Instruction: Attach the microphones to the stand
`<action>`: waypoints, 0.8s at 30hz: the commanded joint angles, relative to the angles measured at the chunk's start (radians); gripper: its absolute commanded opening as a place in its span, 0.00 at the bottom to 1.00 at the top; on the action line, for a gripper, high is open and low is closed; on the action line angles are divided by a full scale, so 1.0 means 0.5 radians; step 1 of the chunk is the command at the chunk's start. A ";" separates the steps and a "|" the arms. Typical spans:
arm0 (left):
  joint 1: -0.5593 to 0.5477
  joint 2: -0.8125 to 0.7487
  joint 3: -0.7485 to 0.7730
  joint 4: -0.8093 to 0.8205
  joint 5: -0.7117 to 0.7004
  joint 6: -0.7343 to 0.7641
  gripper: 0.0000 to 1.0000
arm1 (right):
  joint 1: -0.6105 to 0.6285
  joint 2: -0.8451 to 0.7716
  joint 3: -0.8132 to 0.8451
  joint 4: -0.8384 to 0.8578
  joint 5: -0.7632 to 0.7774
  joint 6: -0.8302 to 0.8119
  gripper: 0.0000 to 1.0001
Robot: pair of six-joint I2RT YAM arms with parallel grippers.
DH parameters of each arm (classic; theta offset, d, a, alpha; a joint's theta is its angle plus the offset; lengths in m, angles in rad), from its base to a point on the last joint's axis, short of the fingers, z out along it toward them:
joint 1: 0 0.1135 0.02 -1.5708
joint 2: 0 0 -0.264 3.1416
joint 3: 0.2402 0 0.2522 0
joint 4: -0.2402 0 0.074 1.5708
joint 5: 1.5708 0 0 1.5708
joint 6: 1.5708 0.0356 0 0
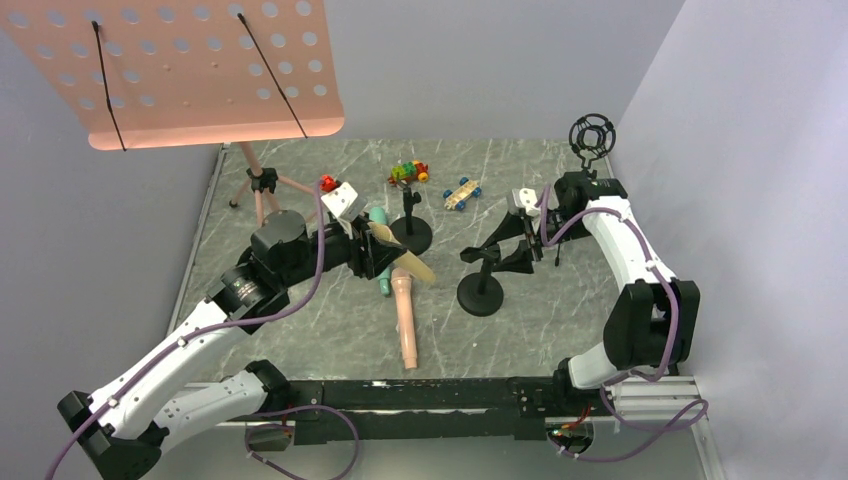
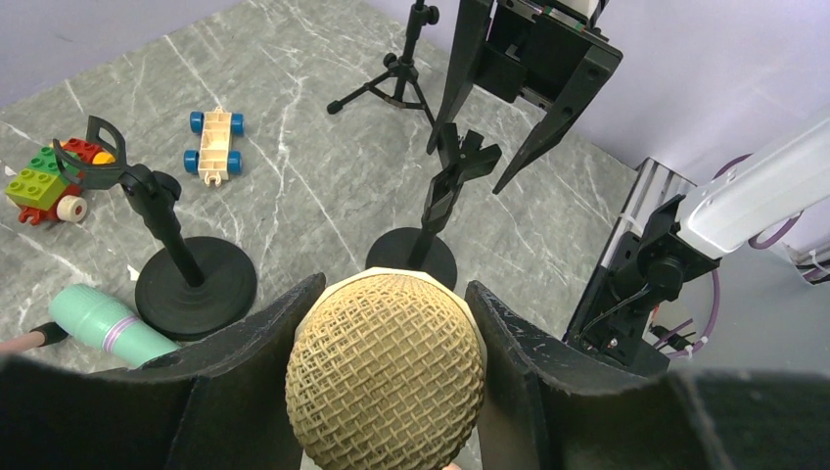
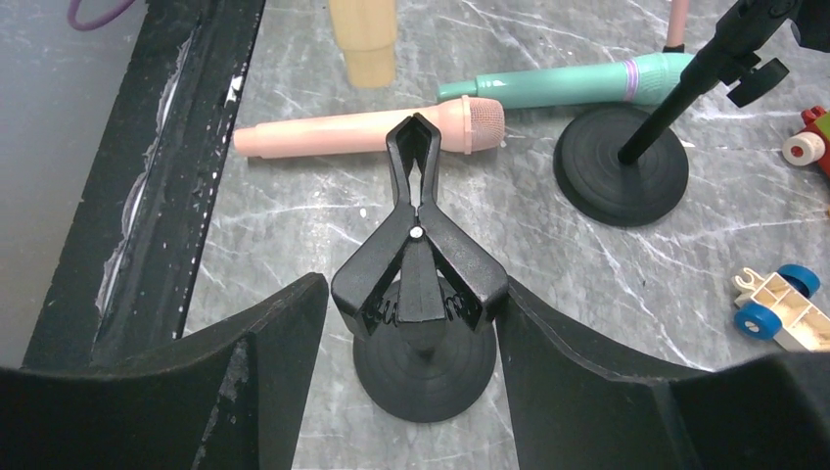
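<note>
My left gripper [image 1: 380, 245] is shut on the pale yellow microphone [image 1: 415, 268], whose mesh head [image 2: 387, 372] fills the gap between the fingers. It hangs tilted above the table, by the far one of the two round-based stands. The near stand [image 1: 480, 295] carries a black spring clip [image 3: 419, 255] with its tips closed. My right gripper [image 3: 411, 289] stands open around the clip's handles, its right finger touching one handle. The peach-pink microphone [image 1: 405, 320] lies flat on the table. The mint-green microphone [image 3: 568, 83] lies beside the far stand [image 1: 411, 232], partly hidden in the top view.
A pink perforated music stand [image 1: 200, 70] on a tripod [image 1: 260, 185] rises at the back left. A black shock mount [image 1: 592, 135] stands at the back right. A brick toy [image 1: 408, 172] and a small toy car [image 1: 462, 193] sit at the back. The black rail [image 1: 420, 395] runs along the near edge.
</note>
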 commanded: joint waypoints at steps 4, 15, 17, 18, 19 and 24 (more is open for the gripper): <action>0.006 -0.032 -0.002 0.085 0.032 0.023 0.00 | 0.005 0.016 0.068 -0.068 -0.142 -0.104 0.67; 0.003 -0.014 0.024 0.092 0.032 0.038 0.00 | 0.007 0.053 0.112 -0.102 -0.097 -0.102 0.42; 0.004 0.010 0.056 0.090 0.041 0.058 0.00 | 0.007 0.060 0.116 -0.128 -0.086 -0.121 0.37; 0.005 0.024 0.078 0.087 0.048 0.066 0.00 | 0.006 0.068 0.122 -0.146 -0.084 -0.137 0.34; 0.005 0.041 0.099 0.081 0.057 0.075 0.00 | 0.005 0.075 0.129 -0.169 -0.084 -0.154 0.31; 0.004 0.160 0.232 0.062 0.095 0.113 0.00 | 0.005 0.074 0.120 -0.145 -0.096 -0.148 0.14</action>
